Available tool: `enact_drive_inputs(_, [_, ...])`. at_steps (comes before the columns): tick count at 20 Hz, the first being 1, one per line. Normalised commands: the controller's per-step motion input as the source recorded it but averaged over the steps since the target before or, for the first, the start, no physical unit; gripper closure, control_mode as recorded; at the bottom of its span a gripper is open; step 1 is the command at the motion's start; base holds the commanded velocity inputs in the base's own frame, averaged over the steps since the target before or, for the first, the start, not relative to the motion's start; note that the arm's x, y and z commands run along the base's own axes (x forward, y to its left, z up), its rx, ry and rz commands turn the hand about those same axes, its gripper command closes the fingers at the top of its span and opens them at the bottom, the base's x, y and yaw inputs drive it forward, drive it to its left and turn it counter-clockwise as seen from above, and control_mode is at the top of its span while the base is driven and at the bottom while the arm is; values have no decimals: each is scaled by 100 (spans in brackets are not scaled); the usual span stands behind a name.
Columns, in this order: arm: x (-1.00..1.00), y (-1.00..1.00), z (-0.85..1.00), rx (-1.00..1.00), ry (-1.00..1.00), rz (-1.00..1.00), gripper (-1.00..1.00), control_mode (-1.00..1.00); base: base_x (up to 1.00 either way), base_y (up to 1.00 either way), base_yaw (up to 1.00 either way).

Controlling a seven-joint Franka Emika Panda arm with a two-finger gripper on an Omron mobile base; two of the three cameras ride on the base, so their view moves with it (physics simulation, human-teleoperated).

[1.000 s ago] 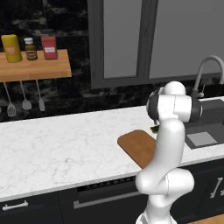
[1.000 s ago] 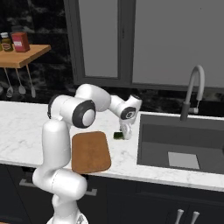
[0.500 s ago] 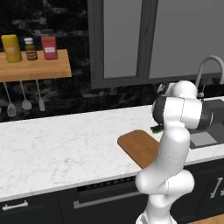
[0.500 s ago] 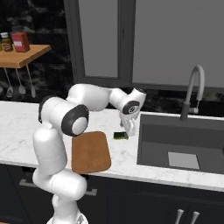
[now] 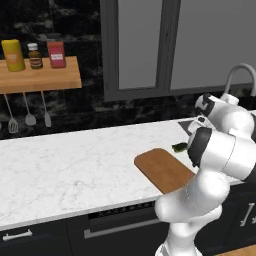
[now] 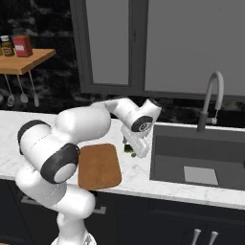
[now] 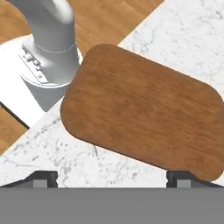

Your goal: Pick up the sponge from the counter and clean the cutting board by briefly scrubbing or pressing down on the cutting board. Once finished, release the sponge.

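The brown wooden cutting board [image 6: 99, 165] lies near the front edge of the white marble counter [image 5: 65, 170]. In the left base view the cutting board [image 5: 162, 169] shows partly behind my arm. The small green sponge [image 6: 128, 148] rests on the counter just off the board's far right corner, between the board and the sink; the sponge [image 5: 179, 146] lies flat and free. My gripper [image 6: 134, 153] hangs just above it, pointing down. In the hand view the gripper [image 7: 111, 179] is open, its fingertips [image 7: 41, 178] wide apart with nothing between them, looking down on the cutting board [image 7: 144, 122].
A dark sink [image 6: 191, 165] with a curved faucet [image 6: 210, 103] sits right of the sponge. A wooden wall shelf [image 5: 40, 75] with bottles and hanging utensils [image 5: 27, 115] is far left. Bare marble stretches left of the board.
The jaws have spread wider. My arm's elbow has swung lower and back while the hand stays over the sponge's spot. The sponge and board have not moved.
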Motion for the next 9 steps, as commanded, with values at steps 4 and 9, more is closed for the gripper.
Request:
enact_drive_inputs(4, [-98, 40, 65, 2, -10, 28, -100, -100, 0, 0, 0])
enact_drive_inputs(9, [-87, 55, 86, -2, -14, 38, -100, -100, 0, 0, 0])
